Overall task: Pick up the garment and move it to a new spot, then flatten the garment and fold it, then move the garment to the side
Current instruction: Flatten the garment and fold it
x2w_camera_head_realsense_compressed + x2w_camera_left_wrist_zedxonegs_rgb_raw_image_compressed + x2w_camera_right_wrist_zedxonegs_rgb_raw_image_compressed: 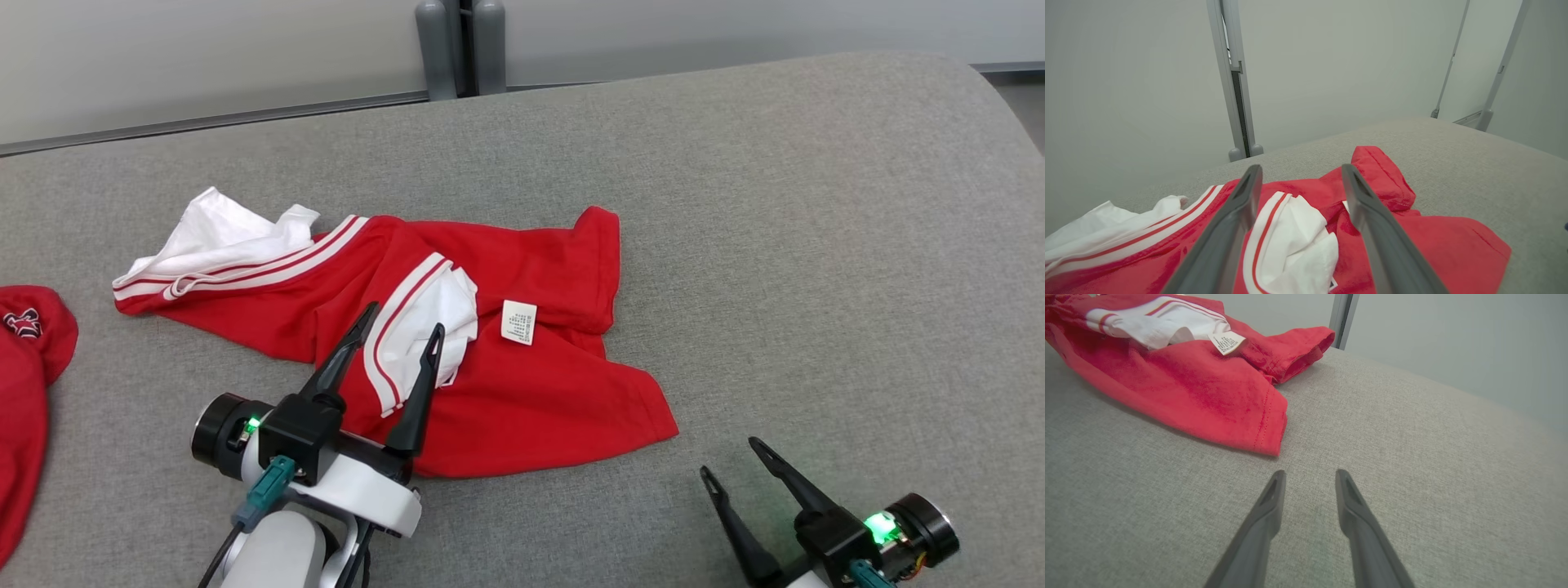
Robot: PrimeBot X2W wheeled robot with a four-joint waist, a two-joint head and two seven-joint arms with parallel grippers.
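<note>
Upholstery [816, 245] in grey surrounds the crumpled red shirt [522, 384], whose white-striped trim [420, 286] and care label [519, 321] face up. Left of the shirt you have a second red garment [24, 367]; beyond the shirt stand grey posts [457, 45]. Your left gripper [406, 317] hangs over the shirt's white trim, fingers [347, 351] spread wide, gripping nothing. Your right gripper [731, 456], just off the shirt's near right corner, is partly open and empty. That second garment is cut off; whether the left fingers touch cloth you cannot tell.
</note>
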